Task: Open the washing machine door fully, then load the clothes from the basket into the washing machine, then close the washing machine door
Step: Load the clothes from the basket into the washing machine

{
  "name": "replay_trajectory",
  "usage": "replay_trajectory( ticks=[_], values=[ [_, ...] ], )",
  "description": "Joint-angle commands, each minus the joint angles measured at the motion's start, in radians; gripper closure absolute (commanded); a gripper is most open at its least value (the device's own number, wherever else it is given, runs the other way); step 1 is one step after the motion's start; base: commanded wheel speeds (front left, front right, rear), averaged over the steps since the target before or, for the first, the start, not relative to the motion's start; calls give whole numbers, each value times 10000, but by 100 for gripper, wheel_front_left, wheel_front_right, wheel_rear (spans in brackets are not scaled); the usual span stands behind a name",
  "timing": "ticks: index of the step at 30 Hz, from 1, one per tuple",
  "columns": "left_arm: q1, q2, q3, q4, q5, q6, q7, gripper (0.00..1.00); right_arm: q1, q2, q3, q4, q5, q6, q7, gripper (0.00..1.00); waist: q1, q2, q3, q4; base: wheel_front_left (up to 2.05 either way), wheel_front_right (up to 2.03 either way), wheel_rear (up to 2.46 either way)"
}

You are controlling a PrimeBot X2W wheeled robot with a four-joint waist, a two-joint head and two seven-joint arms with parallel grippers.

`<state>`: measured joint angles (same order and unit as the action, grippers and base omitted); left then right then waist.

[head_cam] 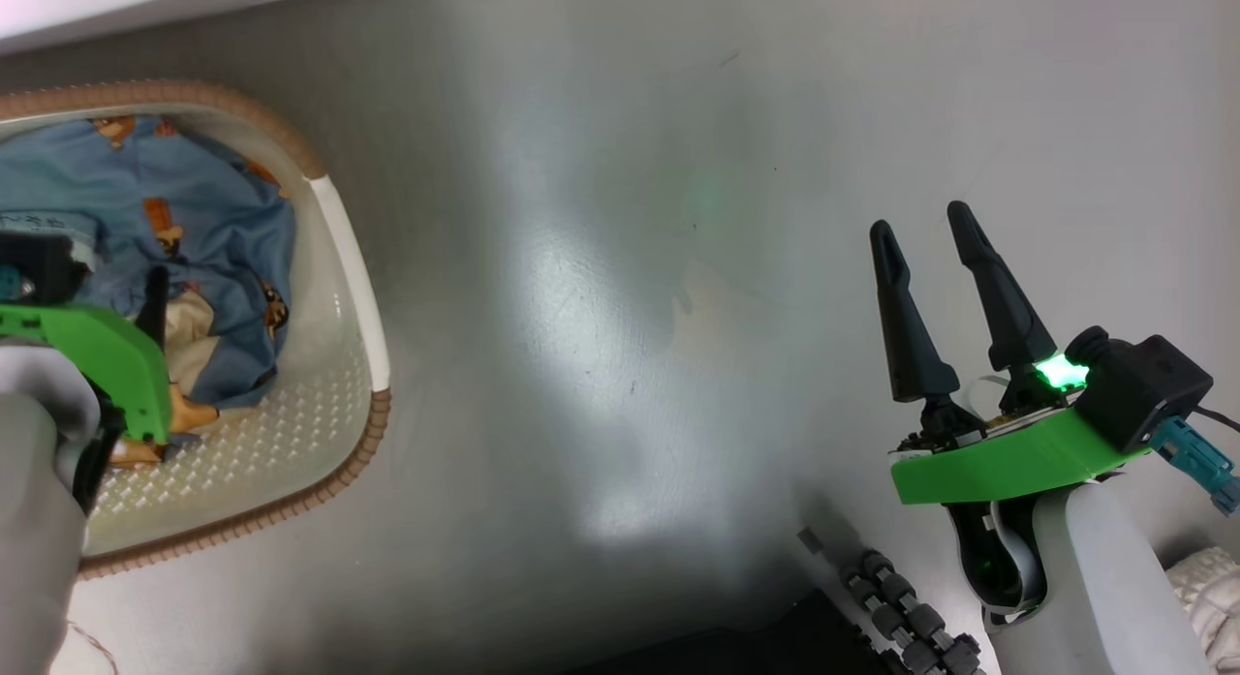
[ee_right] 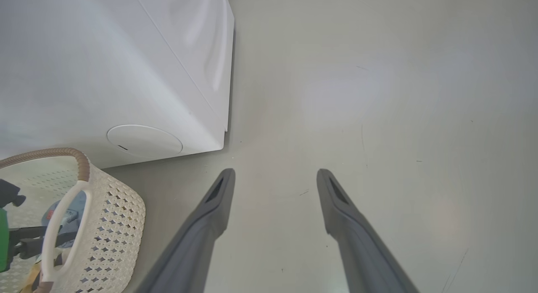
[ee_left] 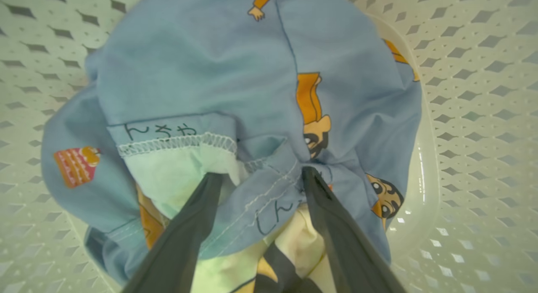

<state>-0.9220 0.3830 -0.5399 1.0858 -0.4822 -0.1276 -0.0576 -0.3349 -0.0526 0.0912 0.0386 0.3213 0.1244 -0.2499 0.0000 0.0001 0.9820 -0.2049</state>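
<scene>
Left gripper (ee_left: 262,174) is wide open, its tips poking down into the clothes (ee_left: 252,74), with a blue fold right between them. The clothes lie bunched in the basket (head_cam: 354,259); the right gripper (head_cam: 921,222) is open, empty and far off.

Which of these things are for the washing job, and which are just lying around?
For the job: the clothes, the basket holding them, the washing machine, the left gripper, open at the clothes.

Just lying about: the black beaded cable, the pale quilted thing on the floor.
</scene>
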Motion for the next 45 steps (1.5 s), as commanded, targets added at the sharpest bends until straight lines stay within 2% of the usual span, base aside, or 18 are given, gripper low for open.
replay_trajectory(
  ticks=[1,13,14,15,16,17,27,36,40,45],
  values=[
    [62,477,144,82,-68,-30,27,0,257,24,232,-224,135,63,-118,0,0,-1,46,-25,0,0,0],
    [-583,128,-101,1028,-11,215,-20,0,520,24,80,-479,43,63,-118,0,0,-1,238,2,0,0,0],
    [-617,98,-132,1088,11,247,-45,9,548,24,56,-491,24,63,-118,0,0,-1,241,21,0,0,0],
    [-650,57,-134,1146,-5,264,-59,53,571,24,32,-497,-16,63,-118,0,0,-1,244,43,0,0,0],
    [-681,18,-147,1201,-10,275,-64,80,589,24,9,-510,-40,63,-118,0,0,-1,246,64,0,0,0],
    [-716,-14,-181,1249,10,297,-73,100,604,24,-14,-520,-54,63,-118,0,0,-1,245,85,0,0,0],
    [-673,-188,-140,1463,-151,336,-901,100,381,24,-79,-504,-37,63,-118,0,0,-1,17,154,0,0,0],
    [-98,-402,82,1263,-443,306,-1914,100,149,24,-96,-292,-12,63,-118,0,0,-1,-969,413,0,0,0],
    [267,-458,253,863,-527,382,-2023,100,72,24,-98,-191,-80,63,-118,0,0,-1,-1485,593,0,0,0],
    [1052,-404,890,-676,-539,755,-2037,100,75,24,-169,-62,-208,63,-118,0,0,-1,-2156,876,0,0,0]
  ],
)
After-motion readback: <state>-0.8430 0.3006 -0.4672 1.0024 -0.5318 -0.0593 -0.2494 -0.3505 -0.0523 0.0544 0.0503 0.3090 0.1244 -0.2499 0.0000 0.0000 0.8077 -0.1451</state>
